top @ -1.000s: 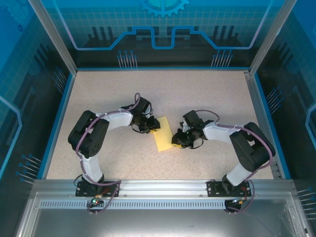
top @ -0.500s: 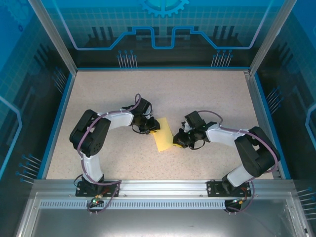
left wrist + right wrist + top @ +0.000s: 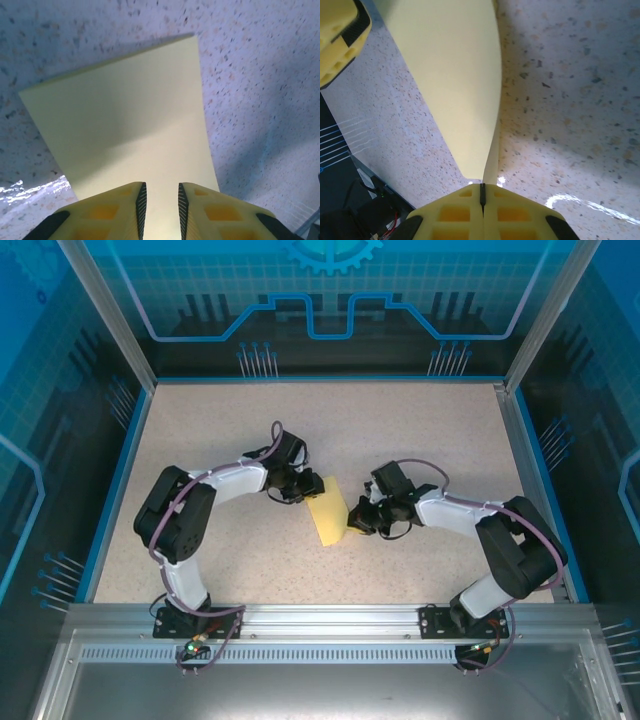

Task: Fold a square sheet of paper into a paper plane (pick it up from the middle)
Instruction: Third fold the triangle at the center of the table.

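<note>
1 table (image 3: 400, 420), speckled beige, w/ blue rim. 2 arms on it: L arm (image 3: 185, 515) and R arm (image 3: 510, 540), both white and black, both bent inward toward mid-table.

1 sheet (image 3: 328, 515), bright yellow, about mid-table, betw. the 2 claws. From the top view it reads as a narrow oblong, long axis tilted, not a full square. No plane shape yet.

2 claws, yellow fingers, 1 at each side of the sheet:
- L claw (image 3: 308, 490) sits at the sheet's far-left corner. In the L wrist view the L claw (image 3: 160, 205) shows its 2 fingers (image 3: 120, 210) a narrow gap apart, not closed; the sheet (image 3: 125, 115) runs out flat on the table beyond them and shows in the gap. Can't tell if the tips press on it.
- R claw (image 3: 352, 525) sits at the sheet's right edge. In the R wrist view the R claw (image 3: 482, 197) is closed tight, jaws meeting at a thin seam, w/ the sheet (image 3: 455, 75) pinched there; that edge is off the table and the paper curves away from the tips. 1 finger of the L claw (image 3: 337, 35) shows at the sheet's far end.
</note>
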